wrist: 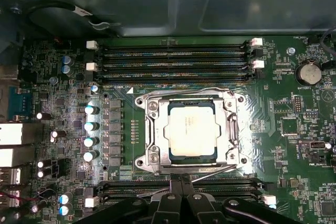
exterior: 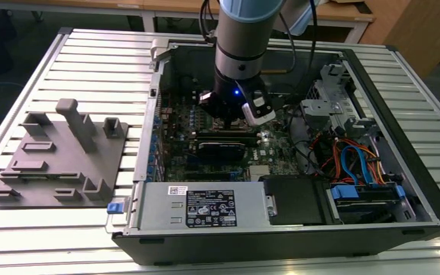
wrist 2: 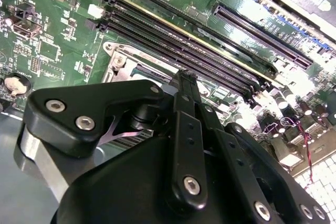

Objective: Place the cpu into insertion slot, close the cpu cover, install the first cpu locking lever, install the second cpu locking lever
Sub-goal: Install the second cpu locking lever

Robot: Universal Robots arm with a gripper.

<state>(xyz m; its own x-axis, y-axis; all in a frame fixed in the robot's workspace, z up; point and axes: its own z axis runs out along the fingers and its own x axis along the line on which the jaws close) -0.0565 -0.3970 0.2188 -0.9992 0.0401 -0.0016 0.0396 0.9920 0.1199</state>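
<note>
Open computer case (exterior: 403, 189) lies on its side, so the green motherboard (wrist: 310, 129) faces up to the arm. The cpu (wrist: 191, 128) sits in the insertion slot (wrist: 229, 129) with the cpu cover (wrist: 157, 129) shut over it. Gripper (wrist: 181, 181) hangs at the socket's edge beside a thin lever wire, jaws pressed together, nothing visibly held.

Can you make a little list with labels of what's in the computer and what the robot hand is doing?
cpu: pale square chip, lying flat in the slot
cover: silver frame, down around the cpu
motherboard: green, inside the open case
gripper: just beside the slot's edge, close above the board
holding: nothing seen
levers: thin wire along the slot's sides; latched or not, cannot tell
</note>
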